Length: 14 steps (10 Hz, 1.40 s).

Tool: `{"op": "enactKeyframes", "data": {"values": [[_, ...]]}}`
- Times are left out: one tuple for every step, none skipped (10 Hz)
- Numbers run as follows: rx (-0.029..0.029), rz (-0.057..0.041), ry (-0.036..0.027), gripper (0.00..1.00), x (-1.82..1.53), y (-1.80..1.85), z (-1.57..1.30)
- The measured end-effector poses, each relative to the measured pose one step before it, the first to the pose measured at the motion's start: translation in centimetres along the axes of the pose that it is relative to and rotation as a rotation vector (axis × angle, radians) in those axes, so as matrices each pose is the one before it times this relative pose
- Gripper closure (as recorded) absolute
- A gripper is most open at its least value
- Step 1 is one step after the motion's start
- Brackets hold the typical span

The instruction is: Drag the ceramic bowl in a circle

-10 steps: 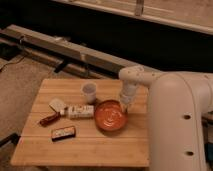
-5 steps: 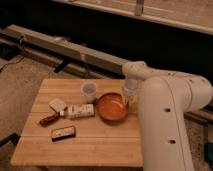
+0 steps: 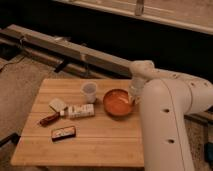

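Hand point(image 3: 133, 96) down at right rim of bowl point(image 3: 116, 103), apparently touching it; whether clenched or released cannot be told. White arm point(image 3: 165, 125) fills right side, hiding desk's right edge. Bowl sits upright on wooden desk point(image 3: 100, 145), right of centre, toward far edge. Cup point(image 3: 89, 91) upright just left of bowl, small gap between. White box point(image 3: 80, 110) lies in front of cup. Small pale item point(image 3: 58, 104) beside box's left end. Red-handled tool point(image 3: 49, 119) nearer front-left. Dark packet point(image 3: 63, 132) in front, apart from rest.
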Motion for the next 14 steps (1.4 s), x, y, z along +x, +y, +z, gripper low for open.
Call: {"op": "enactKeyframes", "data": {"values": [[0.00439,0.02426,0.00071,1.00,0.472,-1.232,-0.100],[0.00426,0.02647,0.00143,1.00,0.540,-1.303,-0.114],[0.00314,0.01621,0.00084,1.00,0.387,-0.884,-0.093],[0.00495,0.01983,0.00155,1.00,0.511,-1.168,-0.110],[0.00621,0.02059,0.00350,1.00,0.610,-1.306,-0.086],[0.00767,0.01936,0.00526,1.00,0.767,-1.330,-0.088],[0.00494,0.00791,0.00372,1.00,0.528,-0.680,-0.057],[0.00643,0.00140,0.00292,1.00,0.594,-0.514,-0.206],[0.00739,-0.00632,0.00509,1.00,0.790,-0.301,-0.250],[0.00540,-0.01833,0.00904,1.00,0.857,-0.191,-0.116],[0.00872,-0.01951,0.00933,1.00,0.668,-0.305,-0.014],[0.00713,-0.03429,0.02211,1.00,1.134,-0.341,0.268],[0.00842,-0.04227,0.01937,1.00,0.622,-0.050,0.331],[0.00196,-0.04371,0.01819,1.00,0.465,0.227,0.245]]}}
